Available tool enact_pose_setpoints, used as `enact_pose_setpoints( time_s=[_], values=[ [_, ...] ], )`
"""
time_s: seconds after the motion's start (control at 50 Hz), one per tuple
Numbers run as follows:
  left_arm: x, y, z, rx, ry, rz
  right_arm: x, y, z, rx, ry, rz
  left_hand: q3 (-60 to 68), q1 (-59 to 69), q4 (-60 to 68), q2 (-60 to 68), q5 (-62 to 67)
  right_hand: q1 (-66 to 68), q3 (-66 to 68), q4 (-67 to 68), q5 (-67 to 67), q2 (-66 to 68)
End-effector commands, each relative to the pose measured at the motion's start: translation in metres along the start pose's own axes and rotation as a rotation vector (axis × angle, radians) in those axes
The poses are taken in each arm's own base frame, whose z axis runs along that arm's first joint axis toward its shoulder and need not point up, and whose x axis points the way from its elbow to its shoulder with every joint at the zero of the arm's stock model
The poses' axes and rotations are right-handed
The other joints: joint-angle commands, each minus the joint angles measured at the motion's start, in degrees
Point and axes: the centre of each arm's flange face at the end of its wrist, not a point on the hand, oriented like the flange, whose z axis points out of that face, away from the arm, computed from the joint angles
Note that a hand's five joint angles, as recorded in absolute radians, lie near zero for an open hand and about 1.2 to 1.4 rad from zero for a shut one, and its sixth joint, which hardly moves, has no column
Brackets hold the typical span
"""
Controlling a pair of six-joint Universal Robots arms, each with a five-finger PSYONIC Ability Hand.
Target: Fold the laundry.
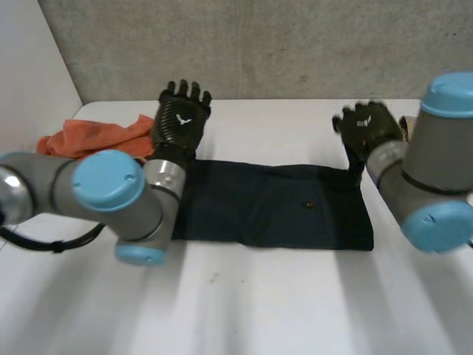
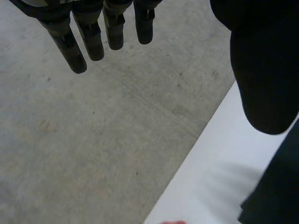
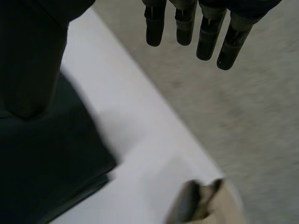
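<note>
1. Dark blue cloth (image 1: 273, 207): it lies flat in the middle of the white table (image 1: 259, 303), folded into a long rectangle that runs left to right. Its edges look fairly straight. A small brownish speck (image 1: 308, 203) sits on it right of centre. The left arm (image 1: 111, 192) covers its near-left end.
2. In the left wrist view a bit of the cloth (image 2: 280, 186) shows below the thumb (image 2: 266, 70). In the right wrist view a layered corner of it (image 3: 46, 163) lies on the table under that hand's thumb (image 3: 32, 56).
3. Left hand (image 1: 181, 118): it is at the far-left end of the cloth, pointing to the far side. Its fingers (image 2: 88, 37) are straight and a little spread, with nothing in their hold.
4. Right hand (image 1: 366, 126): it is at the far-right corner of the cloth, also pointing to the far side. Its fingers (image 3: 205, 32) hang straight and apart, the thumb is well away from them, and it grasps nothing.
5. Orange cloth (image 1: 96, 137): it lies crumpled at the far left of the table, just left of the left hand and apart from the dark cloth.
6. Beige cloth (image 1: 406, 126): a partly hidden piece at the far right, beside the right hand; in the right wrist view (image 3: 205, 205) it lies near the table's far edge.
7. Grey wall (image 1: 259, 44): it rises behind the table's far edge.
</note>
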Motion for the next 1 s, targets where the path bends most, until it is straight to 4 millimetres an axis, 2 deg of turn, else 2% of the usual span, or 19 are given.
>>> enact_pose_setpoints(
  time_s=[0.02,0.06,0.16,0.22,0.32,0.34,0.42,0.5,0.56,0.64,0.72,0.74,0.82,0.88,0.9,0.94,0.96,1.0],
  values=[
    [-0.016,-0.008,-0.057,-0.124,0.04,-0.236,-0.011,0.057,-0.033,-0.217,-0.146,0.134,-1.85,-0.54,-1.43,-1.38,-2.47,-1.85,-2.41,-3.67,-4.02,-2.63],
    [-0.015,-0.006,-0.066,-0.153,0.056,-0.286,-0.015,0.07,-0.038,-0.252,-0.158,0.173,-1.68,-0.38,-1.26,-1.21,-2.3,0.39,-0.17,-1.42,-1.77,-0.38],
    [-0.01,0.003,-0.083,-0.232,0.085,-0.379,-0.017,0.085,-0.035,-0.221,-0.138,0.199,-1.18,0.13,-0.75,-0.71,-1.79,6.13,5.56,4.31,3.96,5.35],
    [-0.01,0.006,-0.083,-0.242,0.084,-0.378,-0.011,0.092,-0.027,-0.197,-0.107,0.207,-1.01,0.3,-0.59,-0.54,-1.62,11.34,10.78,9.52,9.17,10.56],
    [-0.011,0.01,-0.08,-0.24,0.074,-0.376,-0.018,0.105,-0.019,-0.222,-0.123,0.211,-1.01,0.3,-0.59,-0.54,-1.62,13.52,12.96,11.71,11.36,12.75],
    [-0.01,0.01,-0.079,-0.239,0.073,-0.377,-0.019,0.107,-0.018,-0.228,-0.125,0.21,-1.01,0.3,-0.59,-0.54,-1.62,16.87,16.31,15.05,14.7,16.09],
    [-0.004,0.023,-0.077,-0.27,0.077,-0.37,-0.019,0.109,-0.014,-0.222,-0.118,0.213,-0.84,0.47,-0.42,-0.37,-1.45,65.9,65.34,64.08,63.73,65.12],
    [-0.006,0.03,-0.076,-0.287,0.066,-0.368,-0.012,0.106,-0.01,-0.205,-0.102,0.216,-0.84,0.47,-0.42,-0.37,-1.45,68.15,67.59,66.33,65.98,67.37],
    [-0.006,0.031,-0.076,-0.292,0.065,-0.367,-0.005,0.112,-0.01,-0.223,-0.096,0.215,-0.84,0.47,-0.42,-0.37,-1.45,68.15,67.59,66.33,65.98,67.37],
    [-0.01,0.029,-0.076,-0.291,0.057,-0.367,0.008,0.121,-0.01,-0.249,-0.074,0.199,-0.84,0.47,-0.42,-0.37,-1.45,68.15,67.59,66.33,65.98,67.37],
    [-0.018,0.017,-0.076,-0.261,0.044,-0.371,0.044,0.122,-0.016,-0.263,0.002,0.108,-1.18,0.13,-0.75,-0.71,-1.79,68.15,67.59,66.33,65.98,67.37],
    [-0.02,0.013,-0.076,-0.251,0.04,-0.373,0.059,0.124,-0.019,-0.274,0.035,0.06,-1.18,0.13,-0.75,-0.71,-1.79,68.15,67.59,66.33,65.98,67.37],
    [-0.027,0.002,-0.078,-0.238,0.039,-0.38,0.082,0.127,-0.02,-0.288,0.086,-0.047,-1.52,-0.21,-1.09,-1.04,-2.13,68.15,67.59,66.33,65.98,67.37],
    [-0.032,-0.007,-0.079,-0.226,0.037,-0.388,0.085,0.118,-0.019,-0.266,0.096,-0.138,-1.68,-0.37,-1.26,-1.21,-2.3,68.15,67.59,66.33,65.98,67.37],
    [-0.033,-0.009,-0.079,-0.222,0.037,-0.39,0.077,0.101,-0.019,-0.208,0.08,-0.17,-1.68,-0.37,-1.26,-1.21,-2.3,68.15,67.59,66.33,65.98,67.37],
    [-0.036,-0.014,-0.078,-0.209,0.03,-0.39,0.063,0.078,-0.019,-0.134,0.051,-0.196,-1.68,-0.37,-1.26,-1.21,-2.3,68.15,67.59,66.33,65.98,67.37],
    [-0.037,-0.015,-0.077,-0.206,0.029,-0.389,0.05,0.059,-0.02,-0.072,0.029,-0.218,-1.68,-0.37,-1.26,-1.21,-2.3,68.15,67.59,66.33,65.98,67.37],
    [-0.038,-0.016,-0.076,-0.2,0.027,-0.385,0.038,0.04,-0.021,-0.015,0.012,-0.236,-1.68,-0.37,-1.26,-1.21,-2.3,68.15,67.59,66.33,65.98,67.37]
  ],
)
